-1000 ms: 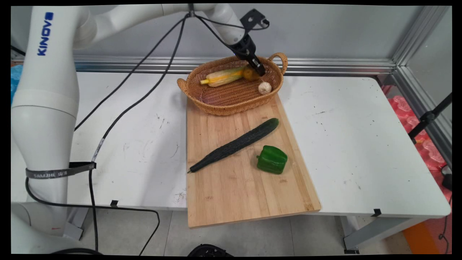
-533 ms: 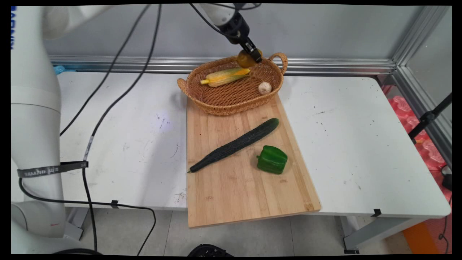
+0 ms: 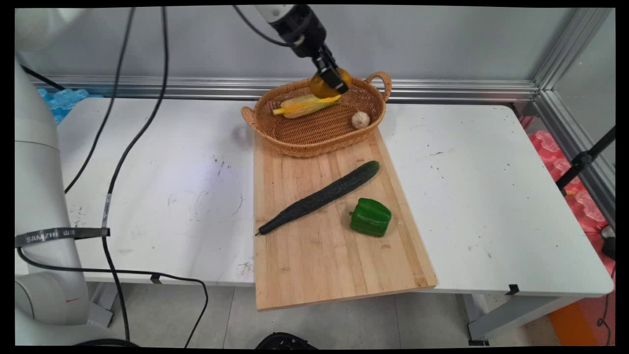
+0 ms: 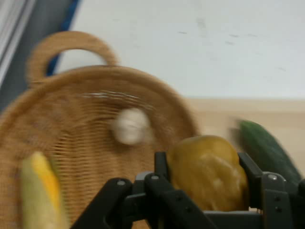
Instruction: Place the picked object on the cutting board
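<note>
The gripper (image 3: pixel 332 78) is clamped on a round yellow-brown fruit (image 3: pixel 328 83), which looks a bit like a pear or a yellow pepper. In the hand view the fruit (image 4: pixel 208 172) sits between the two black fingers (image 4: pixel 160 167), which press on its left and right sides. Its skin looks smooth and a little shiny, and its shape is plump and lumpy. In the main view the fruit hangs in the air near the top middle of the picture, above the far rim of the basket (image 3: pixel 275 137) and not touching anything below. So the fruit is lifted up and out of the basket, and it has not been set down anywhere. The basket is oval, woven from thin brown strips, with a looped handle at each end. Inside it lie an ear of corn (image 3: pixel 304 104), long and yellow with pale green leaves, and a small white bulb of garlic (image 3: pixel 360 119), round and bumpy. The basket rests on the far end of a wooden board (image 3: pixel 324 255), which is flat, pale and striped with grain. On the board, lower in the picture, lie a long dark green cucumber (image 3: pixel 319 197), thin and rough, and just beside it a blocky, glossy green pepper (image 3: pixel 370 217). The board lies on a white table (image 3: pixel 491 196) with small dark scuffs.
</note>
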Tool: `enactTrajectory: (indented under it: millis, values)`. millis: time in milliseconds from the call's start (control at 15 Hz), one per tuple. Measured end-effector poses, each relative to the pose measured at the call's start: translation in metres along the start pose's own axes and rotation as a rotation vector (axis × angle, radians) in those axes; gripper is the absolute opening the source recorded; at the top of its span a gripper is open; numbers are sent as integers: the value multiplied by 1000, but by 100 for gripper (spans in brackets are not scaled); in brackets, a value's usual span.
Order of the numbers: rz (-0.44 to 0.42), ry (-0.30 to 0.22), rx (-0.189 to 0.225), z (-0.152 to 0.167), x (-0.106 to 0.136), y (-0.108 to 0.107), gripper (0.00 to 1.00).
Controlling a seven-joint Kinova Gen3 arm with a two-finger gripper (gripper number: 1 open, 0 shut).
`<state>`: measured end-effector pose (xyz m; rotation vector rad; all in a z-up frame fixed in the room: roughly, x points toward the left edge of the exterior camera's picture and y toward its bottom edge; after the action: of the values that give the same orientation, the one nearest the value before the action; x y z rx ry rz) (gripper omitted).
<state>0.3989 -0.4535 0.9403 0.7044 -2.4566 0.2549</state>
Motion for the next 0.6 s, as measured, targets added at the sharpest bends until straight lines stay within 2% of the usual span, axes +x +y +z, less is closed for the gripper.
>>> enactTrajectory:
  millis: [200, 600]
  values:
    - [64, -10, -68, -21, -10, 30, 0]
    - [104, -46, -160, -42, -37, 91, 0]
